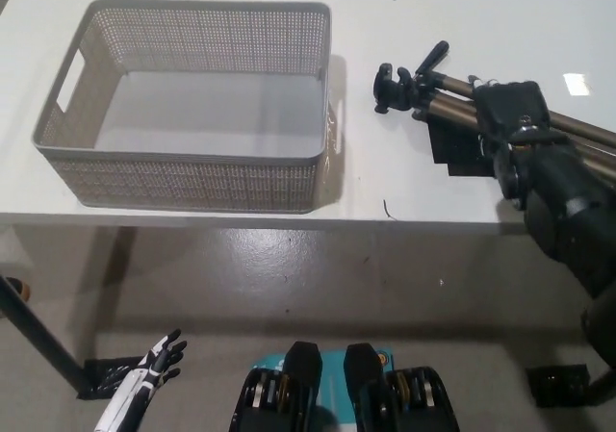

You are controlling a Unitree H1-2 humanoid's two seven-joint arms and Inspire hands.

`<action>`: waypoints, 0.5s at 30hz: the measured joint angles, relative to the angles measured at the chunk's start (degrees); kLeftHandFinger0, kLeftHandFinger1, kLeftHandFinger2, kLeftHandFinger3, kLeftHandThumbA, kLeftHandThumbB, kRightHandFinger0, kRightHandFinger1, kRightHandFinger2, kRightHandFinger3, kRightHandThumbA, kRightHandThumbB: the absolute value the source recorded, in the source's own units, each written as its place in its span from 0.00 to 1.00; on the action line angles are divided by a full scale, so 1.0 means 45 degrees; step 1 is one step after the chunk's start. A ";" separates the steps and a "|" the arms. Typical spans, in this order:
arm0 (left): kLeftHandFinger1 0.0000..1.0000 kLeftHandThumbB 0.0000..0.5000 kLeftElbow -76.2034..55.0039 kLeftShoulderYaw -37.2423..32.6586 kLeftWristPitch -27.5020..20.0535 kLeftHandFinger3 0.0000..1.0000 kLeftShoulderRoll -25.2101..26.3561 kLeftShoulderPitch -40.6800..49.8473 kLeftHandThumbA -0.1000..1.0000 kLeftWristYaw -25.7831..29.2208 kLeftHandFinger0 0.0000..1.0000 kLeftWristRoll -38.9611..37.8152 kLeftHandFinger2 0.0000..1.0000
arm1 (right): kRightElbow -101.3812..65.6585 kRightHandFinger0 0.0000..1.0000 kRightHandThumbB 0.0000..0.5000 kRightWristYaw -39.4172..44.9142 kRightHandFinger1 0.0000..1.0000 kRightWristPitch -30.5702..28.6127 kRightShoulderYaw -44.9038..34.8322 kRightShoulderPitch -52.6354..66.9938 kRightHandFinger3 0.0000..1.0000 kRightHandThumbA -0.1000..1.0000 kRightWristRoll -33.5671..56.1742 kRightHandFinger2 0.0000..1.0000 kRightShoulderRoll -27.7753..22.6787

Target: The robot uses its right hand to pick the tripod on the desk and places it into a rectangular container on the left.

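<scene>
The tripod (423, 86) lies folded on the white desk (385, 177), its black head pointing left toward the basket and its brown legs running off to the right. My black right hand (507, 114) sits on top of the legs just behind the head, closed around them, and hides that stretch. The tripod still rests on the desk. The grey perforated rectangular basket (192, 177) stands at the left with nothing in it. My white left hand (159, 363) hangs low at the lower left, below the desk edge, fingers apart and holding nothing.
The desk's front edge (289, 222) runs across the middle, with grey floor below it. A small dark mark (386, 207) lies near the edge. A black table leg and foot (58, 365) stand at the lower left.
</scene>
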 measured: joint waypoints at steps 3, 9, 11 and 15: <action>1.00 1.00 -0.0001 -0.0004 -0.0003 1.00 -0.0002 -0.0006 1.00 0.0000 1.00 0.0018 1.00 | -0.0005 0.30 0.48 -0.0663 0.42 -0.0250 -0.0145 0.0123 0.66 0.00 -0.0108 0.62 -0.0114; 1.00 1.00 0.0000 -0.0003 -0.0001 1.00 0.0000 -0.0010 1.00 -0.0023 1.00 0.0015 1.00 | -0.0263 0.00 0.48 -0.1546 0.03 -0.1147 -0.0368 0.0122 0.38 0.00 -0.0227 0.19 -0.0213; 1.00 1.00 -0.0004 -0.0006 -0.0001 1.00 -0.0002 -0.0033 1.00 -0.0029 1.00 0.0019 1.00 | -0.0493 0.00 0.45 -0.1695 0.01 -0.1595 -0.0400 0.0113 0.34 0.00 -0.0273 0.23 -0.0279; 1.00 1.00 -0.0003 -0.0008 -0.0002 1.00 -0.0003 -0.0051 1.00 -0.0041 1.00 0.0019 1.00 | -0.1566 0.00 0.40 -0.1744 0.21 -0.2121 -0.0605 0.0113 0.47 0.00 -0.0353 0.77 -0.0535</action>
